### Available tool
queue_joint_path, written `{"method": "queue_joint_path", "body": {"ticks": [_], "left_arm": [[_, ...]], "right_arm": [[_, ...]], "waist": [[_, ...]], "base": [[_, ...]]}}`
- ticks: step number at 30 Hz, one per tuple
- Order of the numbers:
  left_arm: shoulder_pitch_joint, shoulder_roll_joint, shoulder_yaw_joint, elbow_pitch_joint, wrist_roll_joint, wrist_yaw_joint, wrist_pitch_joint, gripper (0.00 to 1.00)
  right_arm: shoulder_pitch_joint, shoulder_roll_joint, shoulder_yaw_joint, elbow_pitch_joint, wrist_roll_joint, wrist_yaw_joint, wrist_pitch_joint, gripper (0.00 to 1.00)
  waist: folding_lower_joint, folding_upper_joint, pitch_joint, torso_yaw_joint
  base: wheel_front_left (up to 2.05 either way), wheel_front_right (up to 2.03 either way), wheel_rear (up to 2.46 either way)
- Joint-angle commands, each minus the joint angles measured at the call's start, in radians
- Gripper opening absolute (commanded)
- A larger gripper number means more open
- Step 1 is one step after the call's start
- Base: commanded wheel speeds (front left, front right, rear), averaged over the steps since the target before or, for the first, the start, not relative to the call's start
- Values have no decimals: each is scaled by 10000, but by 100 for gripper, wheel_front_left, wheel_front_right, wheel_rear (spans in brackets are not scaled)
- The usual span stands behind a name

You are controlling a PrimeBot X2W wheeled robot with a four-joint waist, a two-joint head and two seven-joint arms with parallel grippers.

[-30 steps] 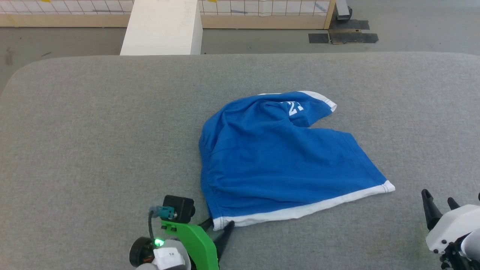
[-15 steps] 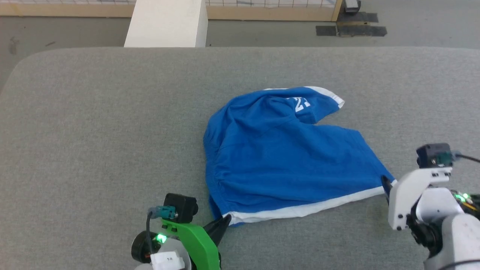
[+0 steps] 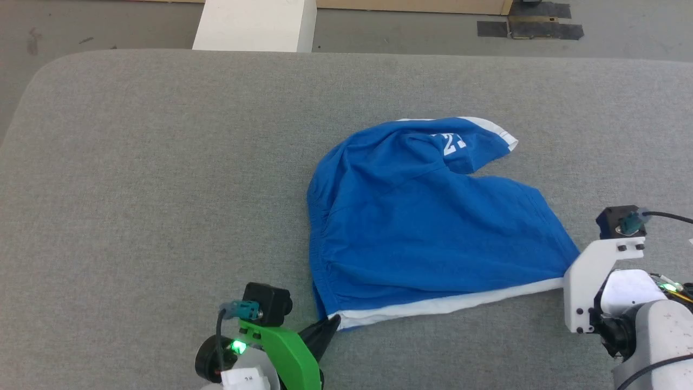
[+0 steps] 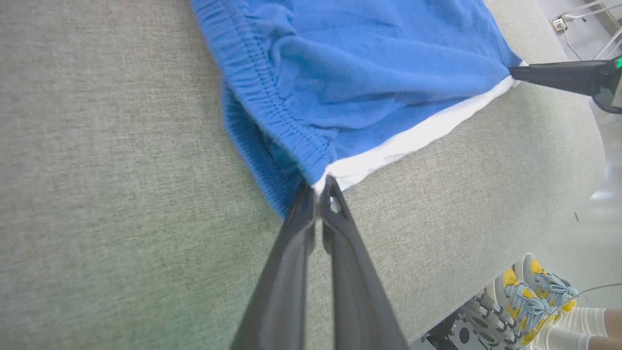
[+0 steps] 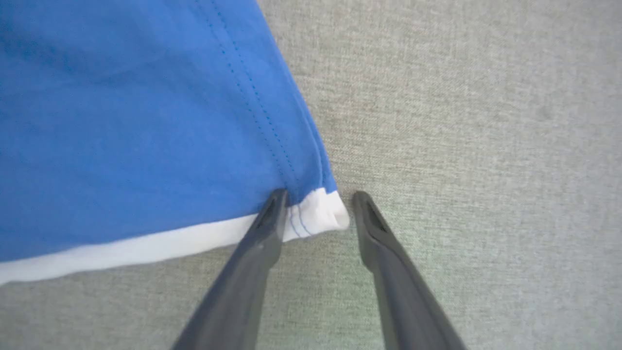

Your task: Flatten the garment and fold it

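Garment [image 3: 422, 227] corner in left end effector [image 4: 318, 187], table [image 3: 135, 162] roomy

The shorts [image 3: 427, 227] are soft matt blue cloth, their waistband [image 4: 262, 92] gathered elastic; the tabletop [image 3: 162, 162] wears coarse, matt grey woven fabric.

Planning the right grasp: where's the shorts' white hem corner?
Right wrist view: the hem corner lies between the right gripper's open fingers, on the grey table.
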Motion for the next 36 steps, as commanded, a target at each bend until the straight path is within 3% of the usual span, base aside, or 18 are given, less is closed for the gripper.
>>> {"method": "queue_joint_path", "body": {"ticks": [1, 7, 13, 18, 24, 30, 36], "left_arm": [[71, 94, 14, 17, -122, -51, -58, 0], [0, 50, 105, -73, -168, -27, -314, 0], [-687, -277, 883, -609, -1312, -124, -748, 0], [-2288, 211, 1758, -746, -2110, -241, -616, 0], [-4866, 735, 2825, -305, -3523, -304, -38, 0], [-7391, 1676, 3022, 756, -3108, -321, 413, 0], [-9521, 1970, 3176, 2149, -2914, -284, 427, 0]], "right_arm": [[94, -2, 11, 198, 60, -15, 252, 0], [-43, -2, -23, -337, 980, -15, 298, 0], [-906, -2, -158, -1142, 4582, -15, -13, 0], [-2020, -2, -149, -1495, 7002, -15, 93, 0], [-4301, -2, -618, -633, 9732, -15, -582, 0], [-7091, -2, -692, 1143, 10444, -15, -1505, 0], [-9798, -2, -427, 3658, 9755, -15, -2424, 0]], "waist": [[0, 0, -8, -10], [0, 0, -181, -111], [0, 0, -596, -182], [0, 0, -958, -275], [0, 0, -1126, -350], [0, 0, -837, -502], [0, 0, -75, -768]], "base": [[0, 0, 0], [0, 0, 0], [0, 0, 0], [0, 0, 0], [0, 0, 0], [0, 0, 0], [0, 0, 0]]}}
